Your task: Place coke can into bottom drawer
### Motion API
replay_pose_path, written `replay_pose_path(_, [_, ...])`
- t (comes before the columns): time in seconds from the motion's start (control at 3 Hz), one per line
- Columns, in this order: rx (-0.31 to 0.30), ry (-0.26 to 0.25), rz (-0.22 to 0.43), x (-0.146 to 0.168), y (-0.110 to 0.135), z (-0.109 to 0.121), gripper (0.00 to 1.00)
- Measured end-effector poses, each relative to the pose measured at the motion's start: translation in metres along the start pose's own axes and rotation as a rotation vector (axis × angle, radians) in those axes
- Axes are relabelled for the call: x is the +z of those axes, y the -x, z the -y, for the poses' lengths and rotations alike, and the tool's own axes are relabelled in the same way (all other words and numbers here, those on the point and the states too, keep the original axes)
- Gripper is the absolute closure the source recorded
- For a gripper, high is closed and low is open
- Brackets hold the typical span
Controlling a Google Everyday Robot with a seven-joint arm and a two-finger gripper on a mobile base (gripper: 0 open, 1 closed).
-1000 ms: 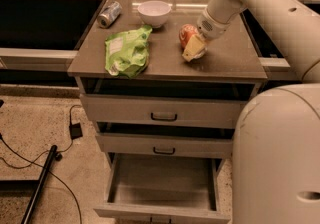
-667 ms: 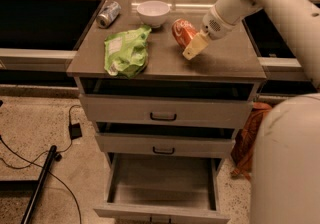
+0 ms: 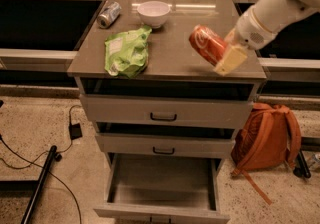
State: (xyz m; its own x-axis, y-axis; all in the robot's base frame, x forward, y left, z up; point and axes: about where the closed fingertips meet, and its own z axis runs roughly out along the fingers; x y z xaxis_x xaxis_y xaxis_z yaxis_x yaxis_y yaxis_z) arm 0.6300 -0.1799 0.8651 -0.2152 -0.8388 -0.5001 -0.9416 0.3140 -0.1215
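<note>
The coke can (image 3: 206,43), red-orange with white script, is tilted and held in the air over the right part of the cabinet top. My gripper (image 3: 223,55) is shut on the can, with a pale yellow finger (image 3: 230,60) showing on its right side. The arm comes in from the upper right. The bottom drawer (image 3: 162,211) stands pulled open at the foot of the cabinet, grey inside and with nothing in it. It lies below and to the left of the can.
On the cabinet top (image 3: 170,63) lie a green chip bag (image 3: 126,51), a white bowl (image 3: 153,13) and a silver-grey can (image 3: 108,14) on its side. The two upper drawers (image 3: 164,113) are shut. An orange backpack (image 3: 266,137) leans at the right; cables (image 3: 30,158) lie at the left.
The gripper has lifted the coke can off the cabinet top and carried it forward, tilted. The arm has moved up so the backpack now shows at the right.
</note>
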Motion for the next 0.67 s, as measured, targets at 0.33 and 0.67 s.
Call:
replay_pose_path(0.33, [-0.245,-0.088,-0.145,-0.030,-0.022,-0.034,1.00])
replay_pose_path(0.67, [-0.366,-0.067,-0.227,-0.020,-0.037,-0.058,1.00])
